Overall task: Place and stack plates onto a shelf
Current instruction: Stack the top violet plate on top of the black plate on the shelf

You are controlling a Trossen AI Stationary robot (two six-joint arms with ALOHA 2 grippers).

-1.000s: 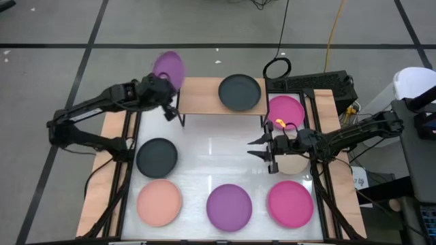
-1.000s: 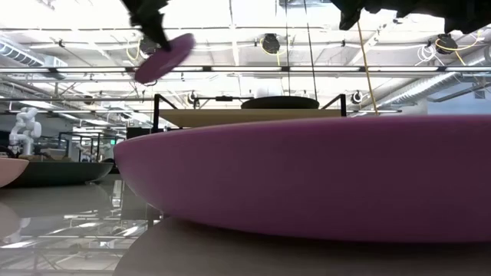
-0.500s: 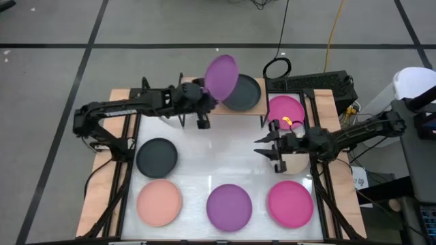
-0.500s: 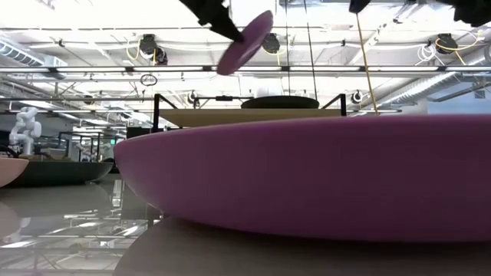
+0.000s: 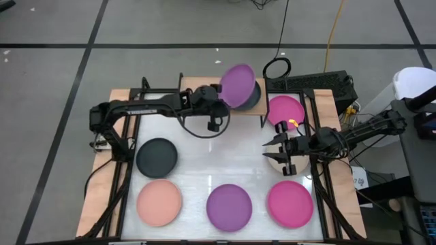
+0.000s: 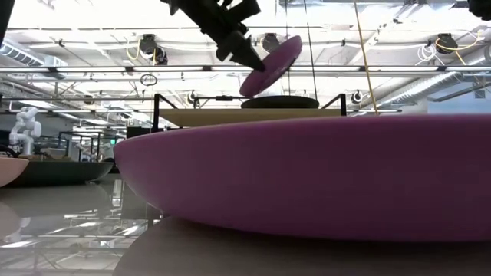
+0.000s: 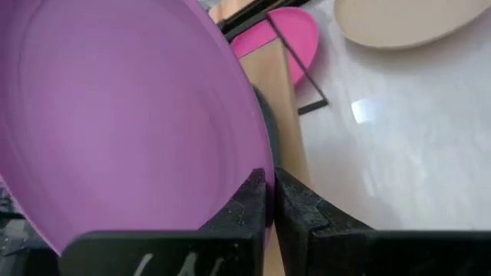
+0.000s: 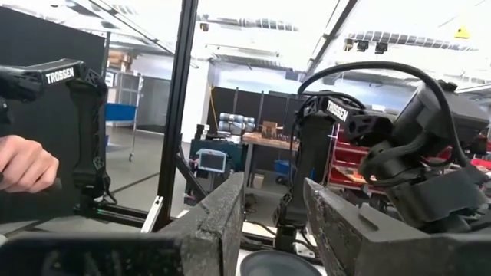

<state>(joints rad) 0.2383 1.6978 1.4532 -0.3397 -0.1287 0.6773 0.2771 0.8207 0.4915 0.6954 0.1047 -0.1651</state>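
My left gripper [image 5: 219, 103] is shut on a purple plate [image 5: 238, 84] and holds it tilted in the air over the right half of the light-wood shelf [image 5: 195, 96]. A black plate [image 5: 255, 97] lies flat on the shelf just under it. In the low view the purple plate [image 6: 272, 64] hangs above the black plate [image 6: 280, 101]. My right gripper [image 5: 276, 151] is open and hovers near the table's right side, over a beige plate [image 5: 294, 165] that it partly hides. My left gripper pinches the purple plate's rim [image 7: 255, 165] between its two fingers [image 7: 250, 201], one on the plate's inner face and one behind it. The fingers come from the table's left, slanting down. The plate is lifted clear and tilted, its free edge higher.
A magenta plate [image 5: 285, 109] lies on the table to the right of the shelf. A black plate [image 5: 157, 156], a salmon plate [image 5: 159, 202], a purple plate [image 5: 229, 206] and a magenta plate [image 5: 290, 203] lie toward the near edge. A person's hand [image 8: 23, 165] shows in the room beyond.
My left gripper has carried the purple plate from past the shelf's left end toward the right, across the shelf, to above the black plate, and has come down a little at the end. The plate has stayed tilted in its hold. My right gripper has drifted slightly toward the table's right edge.
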